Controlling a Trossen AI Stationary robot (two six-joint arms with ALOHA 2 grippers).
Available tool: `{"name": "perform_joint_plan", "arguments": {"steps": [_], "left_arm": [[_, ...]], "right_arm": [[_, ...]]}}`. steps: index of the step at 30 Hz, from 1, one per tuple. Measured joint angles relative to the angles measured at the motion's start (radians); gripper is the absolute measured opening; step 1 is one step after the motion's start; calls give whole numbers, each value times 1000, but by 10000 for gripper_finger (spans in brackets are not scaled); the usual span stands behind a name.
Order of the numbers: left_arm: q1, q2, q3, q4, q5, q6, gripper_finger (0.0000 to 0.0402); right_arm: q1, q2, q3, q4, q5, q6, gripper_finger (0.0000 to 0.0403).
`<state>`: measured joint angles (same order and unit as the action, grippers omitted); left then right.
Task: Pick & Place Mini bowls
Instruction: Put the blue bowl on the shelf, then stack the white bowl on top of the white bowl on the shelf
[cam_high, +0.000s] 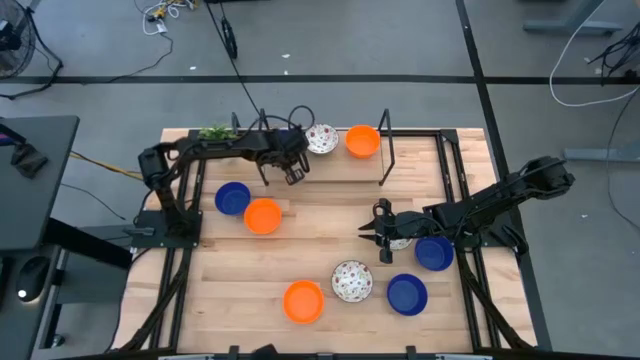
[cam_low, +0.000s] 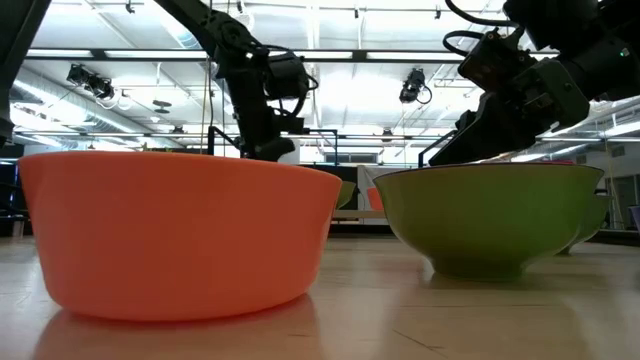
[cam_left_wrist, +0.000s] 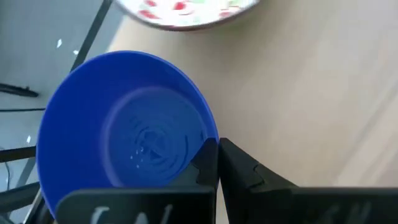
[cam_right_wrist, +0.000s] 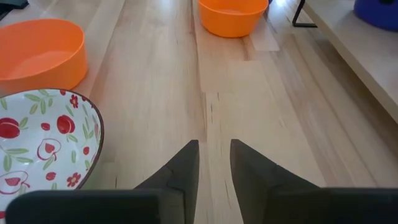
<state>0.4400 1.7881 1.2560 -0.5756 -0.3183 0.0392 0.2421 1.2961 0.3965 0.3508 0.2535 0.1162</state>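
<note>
Here, held blue bowl (cam_left_wrist: 124, 137): pinched by its rim in the left gripper (cam_left_wrist: 217, 165), hanging ahead of and below the fingertips with its hollow facing the wrist camera; in the high view it was hidden under that gripper.
Left gripper: closed on the rim, one finger inside the wall and one outside, up over the back of the table (cam_high: 330, 200).
Deciding relation: the back patterned bowl (cam_left_wrist: 186, 12) lay just ahead of the left gripper, past the far rim of the held blue bowl; the back orange bowl (cam_high: 362, 141) sat just beyond that.
Axis: the bowl was round, so no long axis constrained the wrist; only the tilt of the rim needed levelling before release.
Nearer arm: the left, which already carried the bowl; the right was well apart from it.
Likely step: carrying, with set-down probably next; whether bare wood lay directly under the bowl could not be told.
Right gripper (cam_right_wrist: 214, 149): low over the wood, fingers a narrow gap apart with nothing between them, waiting.
Near patterned bowl (cam_right_wrist: 43, 143): just to one side of the right gripper's fingers, not between them.
Other bowls: orange (cam_high: 263, 216) and blue (cam_high: 232, 198) sat back from the left gripper, toward its arm's base.
</note>
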Motion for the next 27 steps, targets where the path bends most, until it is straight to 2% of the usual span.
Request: {"name": "perform_joint_plan", "arguments": {"steps": [10,22,27], "left_arm": [[25,1,0,77,8,43,26],[24,1,0,91,5,45,126],[11,-15,17,80,15,51,155]], "right_arm": [[0,0,0,-1,0,2,94],[0,0,0,-1,0,3,94],[0,0,0,-1,0,3,94]]}}
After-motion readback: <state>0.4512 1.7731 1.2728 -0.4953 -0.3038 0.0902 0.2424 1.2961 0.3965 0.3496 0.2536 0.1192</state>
